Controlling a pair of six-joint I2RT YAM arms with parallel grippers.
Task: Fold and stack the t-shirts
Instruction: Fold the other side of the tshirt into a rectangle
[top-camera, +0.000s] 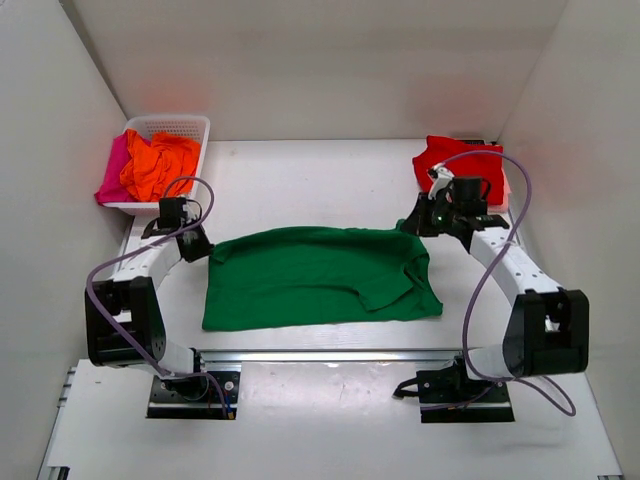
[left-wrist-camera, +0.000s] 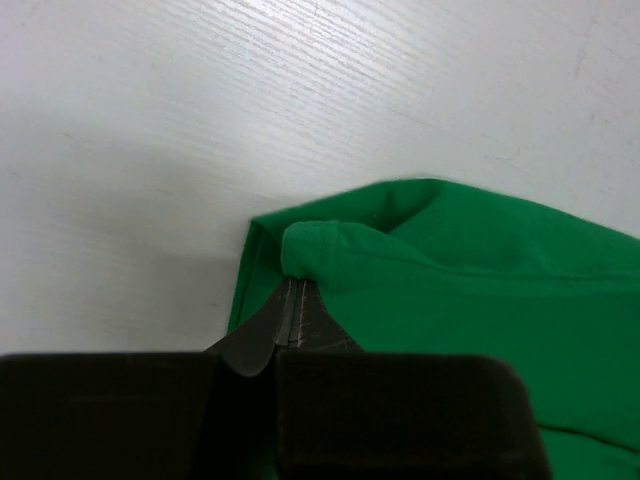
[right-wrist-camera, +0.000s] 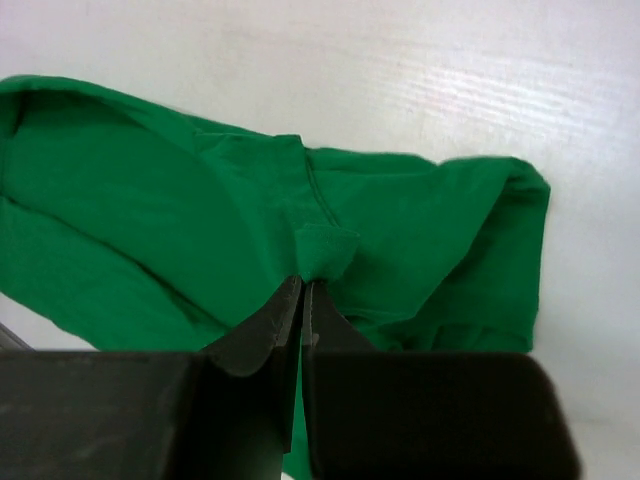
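A bright green t-shirt (top-camera: 320, 277) lies spread across the middle of the table. My left gripper (top-camera: 203, 248) is shut on its far left corner; the left wrist view shows a fold of green cloth (left-wrist-camera: 330, 245) pinched at the fingertips (left-wrist-camera: 293, 285). My right gripper (top-camera: 415, 228) is shut on the far right corner, and in the right wrist view a small tuck of green cloth (right-wrist-camera: 325, 250) sits between the closed tips (right-wrist-camera: 303, 283). A red t-shirt (top-camera: 460, 165) lies at the back right. Orange (top-camera: 158, 165) and magenta-pink (top-camera: 112, 172) t-shirts are in the basket.
A white lattice basket (top-camera: 180, 125) stands at the back left corner. White walls enclose the table on three sides. A metal rail (top-camera: 330, 355) runs across the table between the green t-shirt and the arm bases.
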